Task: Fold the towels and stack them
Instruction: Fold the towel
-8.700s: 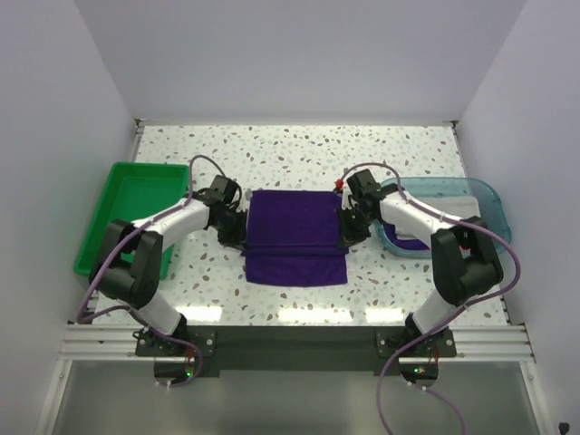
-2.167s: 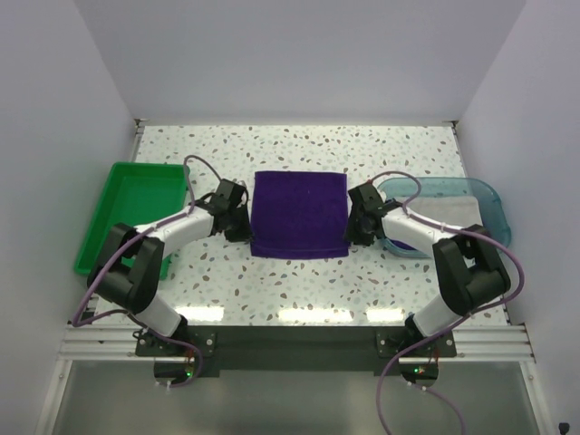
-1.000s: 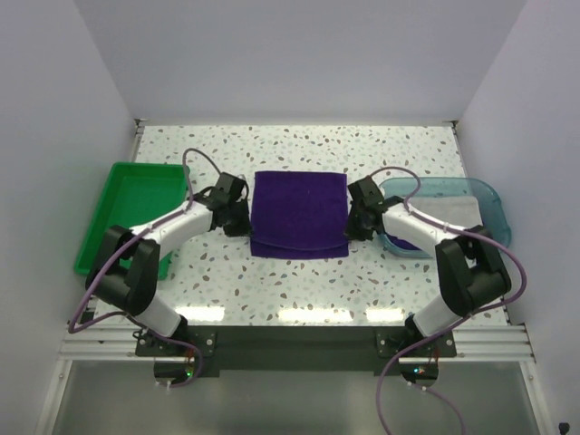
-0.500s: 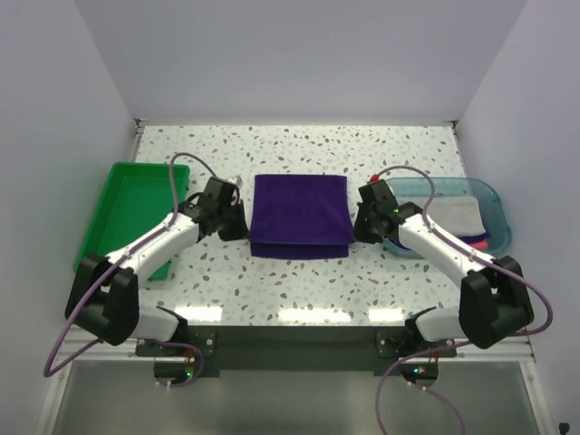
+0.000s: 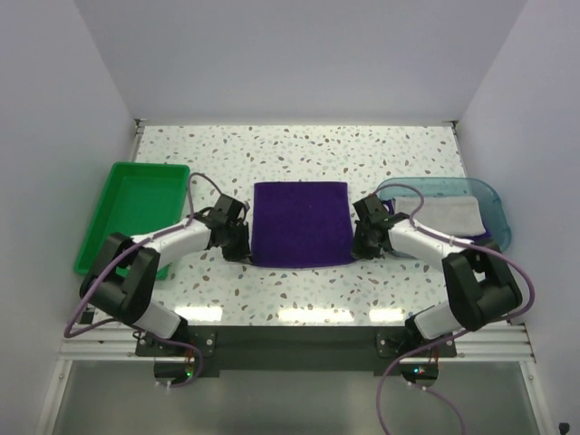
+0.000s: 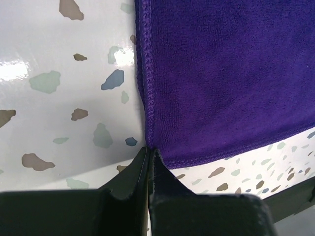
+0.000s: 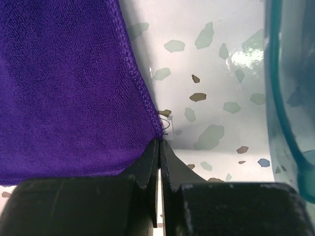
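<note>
A dark purple towel lies folded flat in the middle of the speckled table. My left gripper is at its near left corner. In the left wrist view the jaws are pressed together on the hem of the towel. My right gripper is at the near right corner. Its jaws are shut on the towel's edge, beside a small white label. A pale grey-white towel lies in the teal tray.
A green plastic bin stands at the left, just beyond my left arm. The translucent teal tray stands at the right, its wall close to my right gripper. White walls enclose the table on three sides.
Both grippers have come nearer to the table's front edge with the towel's corners. The towel's near edge lies further forward, and the lower layer's strip no longer shows.
</note>
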You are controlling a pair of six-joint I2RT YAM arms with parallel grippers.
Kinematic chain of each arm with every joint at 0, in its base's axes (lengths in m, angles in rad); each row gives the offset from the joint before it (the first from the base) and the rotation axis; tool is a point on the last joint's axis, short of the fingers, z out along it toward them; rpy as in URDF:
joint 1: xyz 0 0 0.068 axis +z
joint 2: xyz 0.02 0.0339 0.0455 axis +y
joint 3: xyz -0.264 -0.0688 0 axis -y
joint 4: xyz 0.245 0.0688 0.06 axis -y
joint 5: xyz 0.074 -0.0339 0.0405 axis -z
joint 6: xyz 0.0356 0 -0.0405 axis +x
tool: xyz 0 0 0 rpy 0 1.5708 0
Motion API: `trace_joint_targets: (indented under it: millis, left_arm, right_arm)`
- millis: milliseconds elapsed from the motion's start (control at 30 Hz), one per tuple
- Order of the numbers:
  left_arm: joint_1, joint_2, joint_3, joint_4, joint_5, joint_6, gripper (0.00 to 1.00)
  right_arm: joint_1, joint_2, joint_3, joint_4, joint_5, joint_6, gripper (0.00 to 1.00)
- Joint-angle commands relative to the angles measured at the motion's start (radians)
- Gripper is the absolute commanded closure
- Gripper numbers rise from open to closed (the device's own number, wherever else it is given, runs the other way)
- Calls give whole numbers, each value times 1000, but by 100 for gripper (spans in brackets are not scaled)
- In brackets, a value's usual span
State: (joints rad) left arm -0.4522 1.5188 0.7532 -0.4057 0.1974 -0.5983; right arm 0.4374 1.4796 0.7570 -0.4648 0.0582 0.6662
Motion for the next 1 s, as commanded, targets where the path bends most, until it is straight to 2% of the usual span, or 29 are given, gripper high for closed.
trace_joint_targets:
  millis: [0,133,233,267,333,367,467,533,700,833,967]
  left_arm:
    - [-2,-9,-25,28,-24,17,98]
    - [-2,-54,-29,-4,-30,11,87]
    - [-2,-104,-19,-42,-45,8,69]
    - [-2,-118,-12,-56,-61,8,58]
    - [-2,-156,15,-103,-85,11,47]
    - [-2,-170,30,-120,-119,12,36]
    - [-2,-213,113,-162,-173,22,28]
    - [-2,-212,147,-157,-179,31,28]
    - [-12,-96,221,-62,-73,83,48]
    - [-40,73,278,-32,-46,112,49]
    - [-55,145,253,-21,-21,109,49]
  right_arm:
    - [0,-5,-15,28,14,7,96]
    - [1,-39,-12,-3,-3,-2,75]
    - [0,-97,11,-54,-3,-22,64]
    - [0,-128,21,-67,6,-31,62]
    - [1,-151,56,-103,11,-59,59]
    - [0,-162,68,-110,11,-69,58]
    - [11,-168,126,-106,-23,-129,57]
    - [20,-148,159,-84,-50,-149,57]
    - [56,-27,202,3,-92,-174,59]
    - [75,83,231,44,-101,-185,61]
    - [103,169,222,48,-104,-188,62]
